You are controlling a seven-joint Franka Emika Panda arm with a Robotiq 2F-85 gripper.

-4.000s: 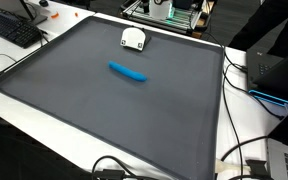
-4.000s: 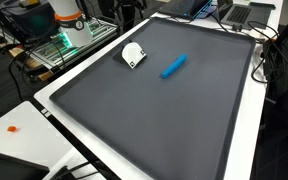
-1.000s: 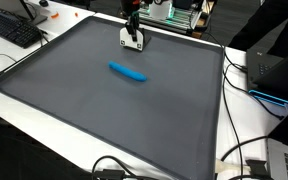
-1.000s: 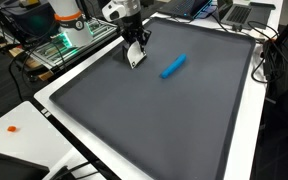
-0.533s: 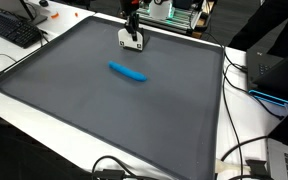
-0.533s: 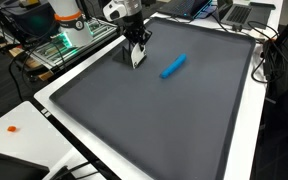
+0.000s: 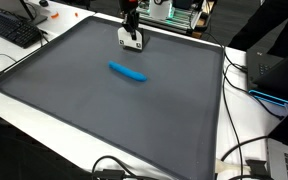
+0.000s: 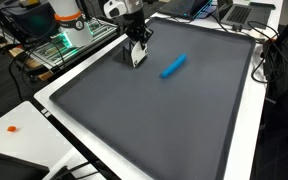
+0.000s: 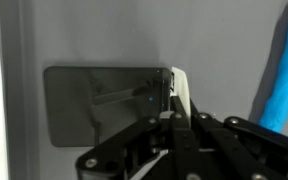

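A small white object (image 7: pixel 132 40) with a dark grey plate stands near the far edge of the grey mat (image 7: pixel 104 110); it also shows in the exterior view (image 8: pixel 136 56). My gripper (image 7: pixel 131 30) comes down on it from above and is shut on its thin white wall (image 9: pixel 181 90). In the wrist view the gripper (image 9: pixel 174 108) pinches that wall, with the grey plate (image 9: pixel 104 105) to the left. A blue elongated object (image 7: pixel 127 72) lies on the mat a short way off, apart from the gripper, and shows in the other views too (image 8: pixel 173 66) (image 9: pixel 281 70).
The mat fills a white table (image 7: pixel 44 115). A keyboard (image 7: pixel 14 30) lies off one corner, and cables and a laptop (image 7: pixel 284 160) sit along another side. A rack with green electronics (image 8: pixel 72 38) stands behind the arm. A small orange item (image 8: pixel 12 128) lies on the white surface.
The jaws have closed on the white object's wall over the last second. Four seconds ago the arm was higher up. The blue object has not moved.
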